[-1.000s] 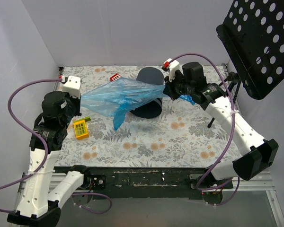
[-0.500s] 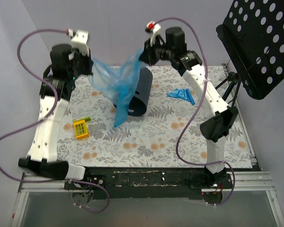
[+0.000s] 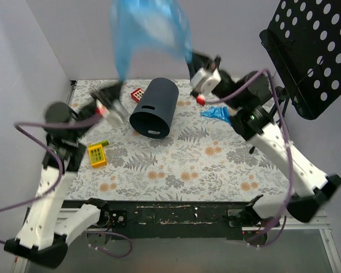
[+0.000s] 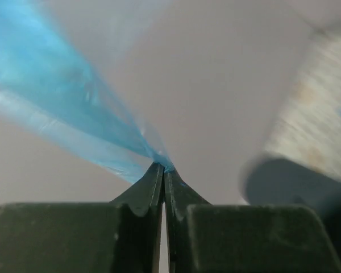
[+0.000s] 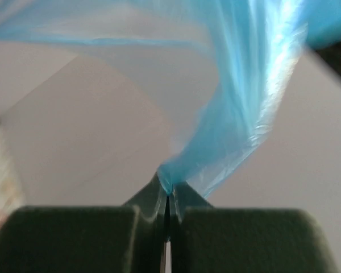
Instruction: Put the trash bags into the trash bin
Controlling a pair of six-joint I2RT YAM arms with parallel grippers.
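A spread blue trash bag hangs in the air high above the back of the table, held at two edges. My left gripper is shut on its left edge, and in the left wrist view the film streams from the closed tips. My right gripper is shut on its right edge; the right wrist view shows the jaws closed. The dark trash bin lies tilted on its side below the bag, its mouth facing the near side. It shows blurred in the left wrist view. A second, folded blue bag lies on the table right of the bin.
A yellow block lies at the left of the table. A red-and-white tile lies left of the bin. A black perforated music stand rises at the back right, its legs beside the right arm. Walls close in the back and left.
Both grippers have lifted the spread bag from beside the bin to high above it. The bag has opened out, and the bin now lies uncovered on its side.
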